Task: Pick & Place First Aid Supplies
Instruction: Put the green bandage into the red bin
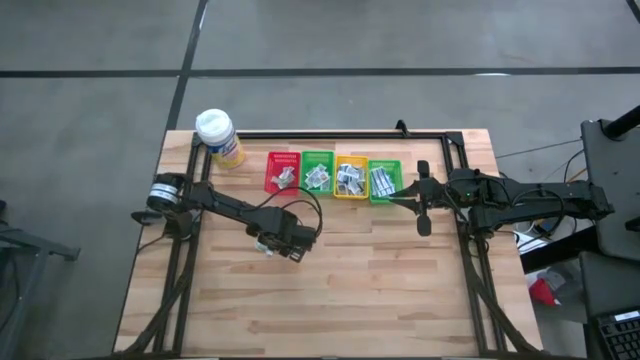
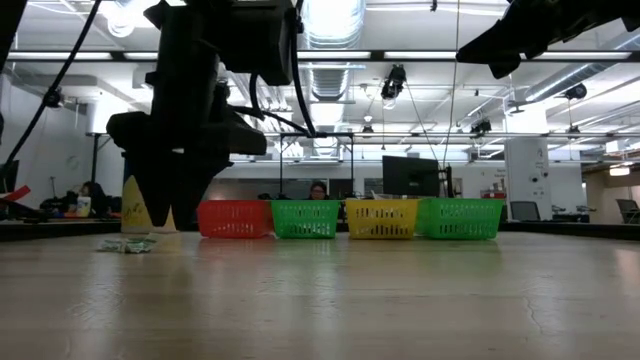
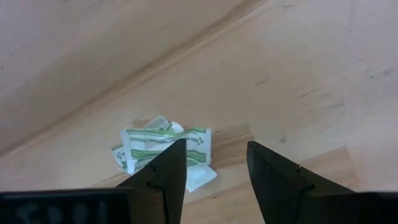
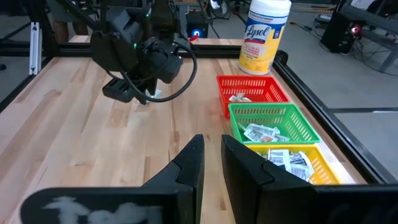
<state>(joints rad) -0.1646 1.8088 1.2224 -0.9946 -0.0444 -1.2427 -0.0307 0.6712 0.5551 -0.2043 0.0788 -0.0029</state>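
The left gripper (image 3: 211, 171) is hanging open over a green-print packet (image 3: 165, 151) on the table (image 3: 298, 74). It is sitting off to one side, so the fingers could miss or just push it away.

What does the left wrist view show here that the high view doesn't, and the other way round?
Only the left wrist view shows the green-printed packets as a small overlapping pile on the wood, just ahead of the left gripper, whose fingers stand apart and empty. Only the high view shows the four baskets in a row, the yellow bottle and the right gripper waiting beside the row's end. Both show the left gripper over the wooden table.
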